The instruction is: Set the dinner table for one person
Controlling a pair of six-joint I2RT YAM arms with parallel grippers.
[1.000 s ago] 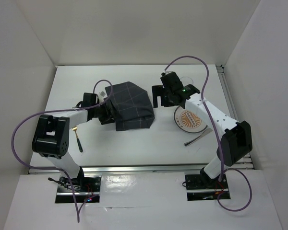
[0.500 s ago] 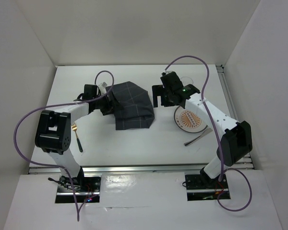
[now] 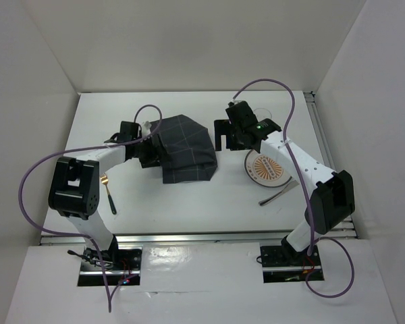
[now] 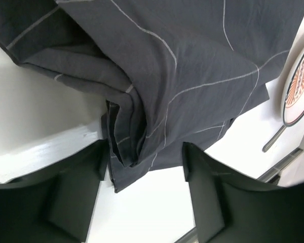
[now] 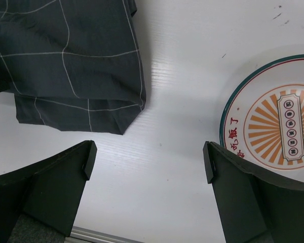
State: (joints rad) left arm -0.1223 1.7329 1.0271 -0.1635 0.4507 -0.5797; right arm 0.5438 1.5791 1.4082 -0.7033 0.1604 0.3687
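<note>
The dark grey checked placemat [image 3: 183, 150] lies rumpled and folded over on the white dinner table [image 3: 189, 209]. My left gripper [image 3: 148, 154] is open at the cloth's left edge. In the left wrist view the bunched folds of the cloth [image 4: 157, 91] hang between and ahead of the open gripper [image 4: 144, 169], close to the left finger. My right gripper [image 3: 224, 139] is open and empty just right of the cloth. In the right wrist view the gripper [image 5: 147, 162] hovers over bare table between the cloth's corner [image 5: 66, 55] and the orange sunburst plate [image 5: 273, 126].
The plate [image 3: 265, 167] sits right of the cloth, with a dark-handled utensil [image 3: 278, 196] in front of it. A clear glass [image 3: 263, 113] stands behind the right arm. A gold-tipped utensil [image 3: 109, 194] lies near the left arm. White walls enclose the table.
My left gripper has shifted a little toward the far side along the cloth's left edge, and the cloth's left fold has moved slightly. The right arm has not moved.
</note>
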